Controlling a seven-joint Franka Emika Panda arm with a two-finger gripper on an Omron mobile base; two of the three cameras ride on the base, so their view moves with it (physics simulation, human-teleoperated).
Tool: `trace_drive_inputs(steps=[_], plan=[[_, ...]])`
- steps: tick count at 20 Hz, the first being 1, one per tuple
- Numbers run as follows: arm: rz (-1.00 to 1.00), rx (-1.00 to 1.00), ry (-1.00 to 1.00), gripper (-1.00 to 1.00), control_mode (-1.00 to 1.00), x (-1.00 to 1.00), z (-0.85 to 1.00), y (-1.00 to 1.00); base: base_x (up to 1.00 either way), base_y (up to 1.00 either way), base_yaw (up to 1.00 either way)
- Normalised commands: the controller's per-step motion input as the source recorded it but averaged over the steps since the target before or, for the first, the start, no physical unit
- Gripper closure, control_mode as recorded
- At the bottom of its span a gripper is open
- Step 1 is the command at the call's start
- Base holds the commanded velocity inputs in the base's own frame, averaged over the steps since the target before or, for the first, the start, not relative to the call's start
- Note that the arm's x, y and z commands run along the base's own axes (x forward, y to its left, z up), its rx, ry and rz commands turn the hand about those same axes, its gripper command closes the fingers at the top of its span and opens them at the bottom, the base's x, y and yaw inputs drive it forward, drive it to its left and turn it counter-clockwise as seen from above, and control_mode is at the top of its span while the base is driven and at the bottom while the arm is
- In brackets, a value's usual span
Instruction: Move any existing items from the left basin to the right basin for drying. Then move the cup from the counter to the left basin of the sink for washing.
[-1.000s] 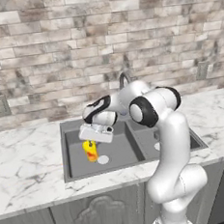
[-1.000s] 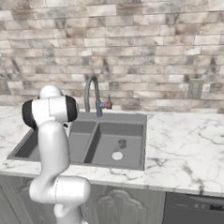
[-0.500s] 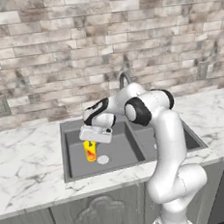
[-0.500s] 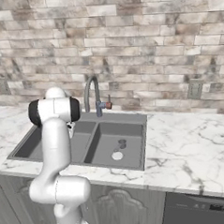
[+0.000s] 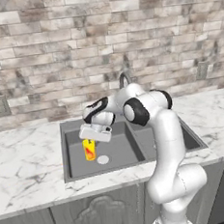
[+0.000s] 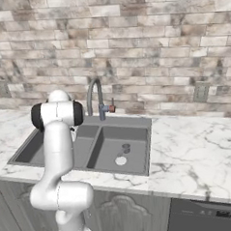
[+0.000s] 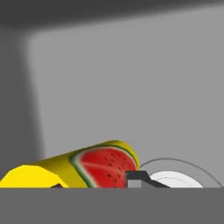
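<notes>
The yellow cup [image 5: 89,151] with a watermelon mark hangs upright low in the left basin [image 5: 117,149] of the sink, just left of the pale drain [image 5: 103,159]. My gripper [image 5: 91,141] reaches down from above and is shut on the cup's upper part. In the hand view the cup [image 7: 83,168] lies across the bottom between my gripper [image 7: 98,181] tips, with the drain [image 7: 179,176] beside it. The right basin [image 6: 131,138] holds a small grey knob-like object [image 6: 125,147] near its drain [image 6: 120,160]. My arm hides much of the left basin [image 6: 30,149] in the right base view.
The arched faucet [image 6: 94,92] stands behind the divider, close to my forearm. White marble counter [image 5: 27,165] runs to both sides of the sink. A brick wall [image 5: 79,49] backs it, and the basin walls close in on the cup.
The arm's elbow has drifted slightly left and the hand shifted a little with it. The cup stays in the gripper, low in the left basin.
</notes>
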Motion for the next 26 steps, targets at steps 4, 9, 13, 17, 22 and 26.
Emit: trace_drive_inputs(steps=[4,9,13,17,22,26], plan=[[-0.02,0.02,-0.02,-1.00,-1.00,-0.14,0.05,-0.03,0.00,0.00,0.00],[-0.06,0.04,-0.01,-1.00,-1.00,-0.23,0.33,-0.10,0.00,0.00,0.00],[-0.07,0.03,-0.01,-1.00,-1.00,-0.25,0.53,-0.12,0.00,0.00,0.00],[-0.07,0.00,-0.03,-1.00,-1.00,-0.29,0.69,-0.01,0.00,0.00,0.00],[-0.08,0.00,-0.07,-1.00,-1.00,-0.46,0.81,0.00,0.00,0.00,0.00],[-0.08,0.00,-0.10,-1.00,-1.00,-0.61,0.73,-0.04,0.00,0.00,0.00]])
